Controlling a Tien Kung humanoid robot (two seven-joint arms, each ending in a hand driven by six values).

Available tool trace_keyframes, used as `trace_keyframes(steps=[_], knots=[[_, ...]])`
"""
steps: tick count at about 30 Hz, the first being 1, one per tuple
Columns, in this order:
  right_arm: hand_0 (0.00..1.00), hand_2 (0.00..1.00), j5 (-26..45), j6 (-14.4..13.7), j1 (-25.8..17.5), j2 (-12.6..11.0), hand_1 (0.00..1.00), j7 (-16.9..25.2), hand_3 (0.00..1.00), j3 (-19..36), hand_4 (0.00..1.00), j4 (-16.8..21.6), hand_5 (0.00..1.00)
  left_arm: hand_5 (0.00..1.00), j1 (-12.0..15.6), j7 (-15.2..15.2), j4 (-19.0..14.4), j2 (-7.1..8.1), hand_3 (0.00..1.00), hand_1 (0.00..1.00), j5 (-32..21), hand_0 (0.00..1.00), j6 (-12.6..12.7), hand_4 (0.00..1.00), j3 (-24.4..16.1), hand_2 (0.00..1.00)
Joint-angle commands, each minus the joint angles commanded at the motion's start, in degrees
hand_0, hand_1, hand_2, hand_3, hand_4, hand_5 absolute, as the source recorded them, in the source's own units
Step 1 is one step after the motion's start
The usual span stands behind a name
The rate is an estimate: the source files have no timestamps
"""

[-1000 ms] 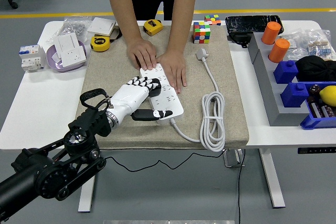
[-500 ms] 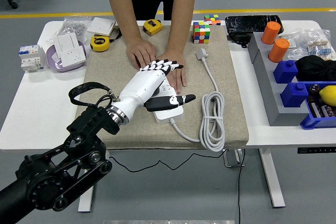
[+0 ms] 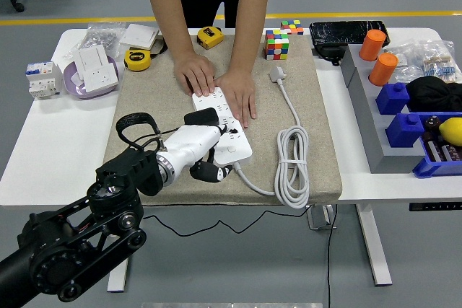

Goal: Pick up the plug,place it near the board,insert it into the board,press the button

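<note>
At the left of the white bench (image 3: 43, 156), a grey circuit breaker (image 3: 42, 79) and a purple tray (image 3: 72, 86) holding a white wall socket (image 3: 96, 70) stood just off the beige mat (image 3: 317, 128). The robot's left hand (image 3: 200, 151) reached in from the lower left and rested at the near end of the white power strip (image 3: 222, 126), its fingers (image 3: 209, 172) curled around a black power adapter, the knuckles touching the strip's near left corner. Whether a fingertip met the strip's button could not be told.

At the mat's far edge lay two yellow tape measures (image 3: 137, 60). A person stood at the far side, one hand (image 3: 195, 74) and the other hand (image 3: 240, 97) pressed flat on the strip's far end, holding it down on the mat.

To the right, the plug (image 3: 278, 73) lay on the mat, well apart from the strip, its white cable (image 3: 292, 167) running toward the bench's near edge into a loose coil and back to the strip's near end. A colour cube (image 3: 277, 44) sat beyond the plug. Further right stood two orange cylinders (image 3: 373, 45) and blue bins (image 3: 404, 128).
</note>
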Motion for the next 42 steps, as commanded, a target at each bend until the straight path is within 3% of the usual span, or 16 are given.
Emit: trace_keyframes(steps=[5,22,42], knots=[[0.804,0.694,-0.1,0.0,0.1,0.0,0.717,-0.1,0.608,0.2,0.896,0.0,0.575,0.105,-0.9,0.3,2.7,-0.29,0.925,0.057,0.0,0.106,-1.1,0.476,1.3,0.166],[0.804,0.694,-0.1,0.0,-0.2,0.0,0.717,-0.1,0.608,-0.1,0.895,0.0,0.574,0.104,-0.7,-0.7,7.7,-2.88,0.932,0.056,1.2,0.105,0.2,0.439,1.9,0.166],[0.804,0.693,0.2,0.0,-0.3,-0.2,0.716,0.0,0.607,-0.5,0.893,0.0,0.573,0.107,-1.0,-1.4,8.4,-3.17,0.923,0.054,2.0,0.106,0.5,0.433,1.4,0.166]])
